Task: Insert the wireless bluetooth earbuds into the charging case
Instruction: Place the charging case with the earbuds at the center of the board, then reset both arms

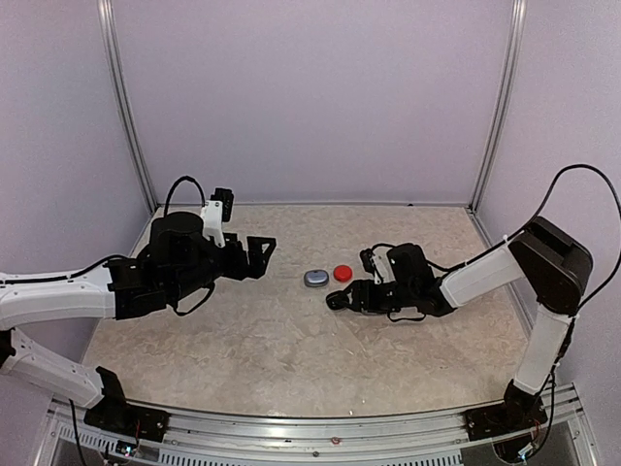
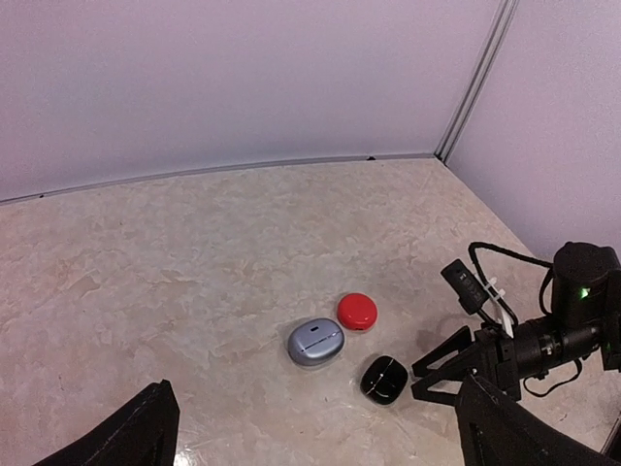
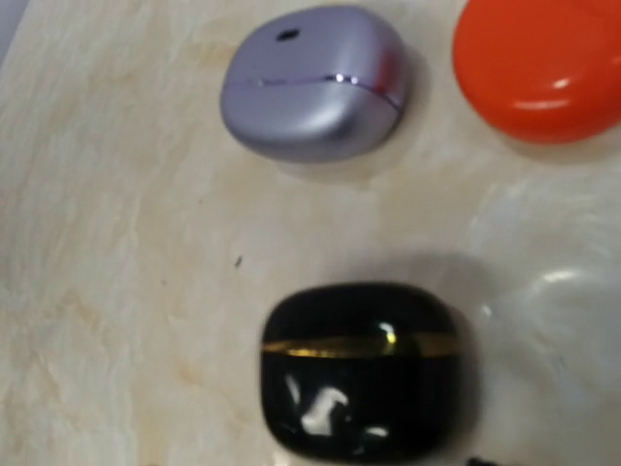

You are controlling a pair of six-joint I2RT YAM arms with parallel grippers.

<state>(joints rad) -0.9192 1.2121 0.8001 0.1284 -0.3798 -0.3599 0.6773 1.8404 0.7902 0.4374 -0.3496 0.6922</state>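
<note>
Three closed charging cases lie mid-table: a silver-grey one (image 1: pixel 315 278) (image 2: pixel 315 342) (image 3: pixel 310 83), a red one (image 1: pixel 343 273) (image 2: pixel 357 311) (image 3: pixel 539 63) and a glossy black one (image 1: pixel 336 301) (image 2: pixel 383 379) (image 3: pixel 364 369). No earbuds show in any view. My right gripper (image 1: pixel 351 296) (image 2: pixel 419 382) is low over the table just right of the black case, its jaws well apart and empty; its fingers do not show in the right wrist view. My left gripper (image 1: pixel 264 252) (image 2: pixel 315 422) is wide open and empty, raised left of the cases.
Pale walls with metal corner posts (image 1: pixel 495 107) close in the back and sides. The marbled tabletop (image 1: pixel 291 340) carries nothing besides the three cases. The right arm's cable (image 2: pixel 505 254) loops above its wrist.
</note>
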